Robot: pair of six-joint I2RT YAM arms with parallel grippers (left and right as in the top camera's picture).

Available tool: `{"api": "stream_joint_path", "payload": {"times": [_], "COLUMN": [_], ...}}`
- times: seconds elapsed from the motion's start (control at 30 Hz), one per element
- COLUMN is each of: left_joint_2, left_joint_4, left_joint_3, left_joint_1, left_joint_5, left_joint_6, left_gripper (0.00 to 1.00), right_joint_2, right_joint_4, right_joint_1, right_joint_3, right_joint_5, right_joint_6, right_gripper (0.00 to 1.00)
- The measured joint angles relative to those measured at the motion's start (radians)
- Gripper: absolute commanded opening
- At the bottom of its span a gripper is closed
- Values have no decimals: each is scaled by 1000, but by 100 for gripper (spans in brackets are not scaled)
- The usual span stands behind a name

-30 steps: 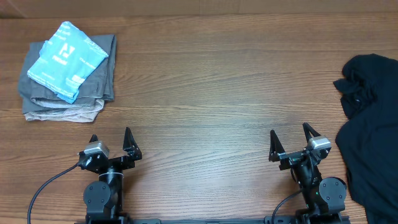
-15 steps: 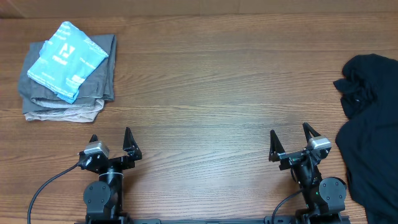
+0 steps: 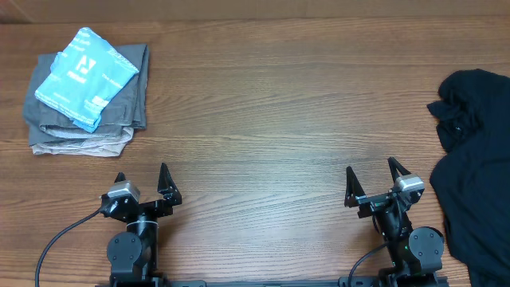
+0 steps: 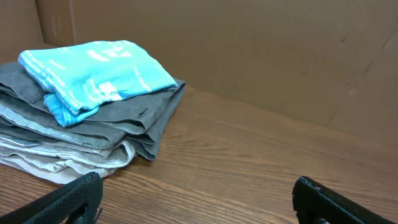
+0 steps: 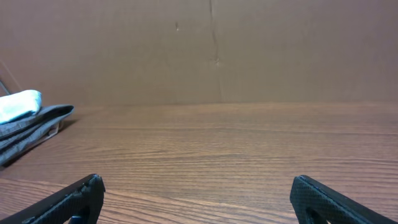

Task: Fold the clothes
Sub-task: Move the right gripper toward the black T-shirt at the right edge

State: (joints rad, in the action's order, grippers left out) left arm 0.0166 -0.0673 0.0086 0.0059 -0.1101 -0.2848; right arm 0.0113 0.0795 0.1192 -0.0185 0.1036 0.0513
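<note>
The clothes [image 3: 476, 167] are a crumpled black pile at the table's right edge, partly cut off by the frame. My right gripper [image 3: 371, 177] stands open near the front edge, just left of that pile, with nothing between its fingers; in the right wrist view the gripper [image 5: 198, 199] spans bare wood. My left gripper [image 3: 143, 177] is open at the front left, far from the black fabric. The left wrist view shows the left gripper [image 4: 199, 199] wide apart over bare table.
A folded stack of grey garments [image 3: 119, 96] with a light-blue printed garment [image 3: 84, 77] on top lies at the back left, also in the left wrist view as the grey stack [image 4: 93, 127]. A cardboard wall [image 5: 211, 50] backs the table.
</note>
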Motion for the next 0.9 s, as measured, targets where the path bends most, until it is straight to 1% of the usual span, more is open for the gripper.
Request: {"api": "stream_joint_path", "payload": {"times": [0.77, 0.9], "left_joint_2": [0, 0], "left_joint_4": [0, 0], "left_joint_3": [0, 0], "left_joint_1": [0, 0], "left_joint_5": [0, 0], "left_joint_6": [0, 0], "left_gripper": [100, 100], "right_joint_2": [0, 0], "right_joint_4": [0, -1], "right_joint_1": [0, 0], "right_joint_3": [0, 0], "right_joint_5": [0, 0], "right_joint_6": [0, 32], "right_gripper": [100, 100]}}
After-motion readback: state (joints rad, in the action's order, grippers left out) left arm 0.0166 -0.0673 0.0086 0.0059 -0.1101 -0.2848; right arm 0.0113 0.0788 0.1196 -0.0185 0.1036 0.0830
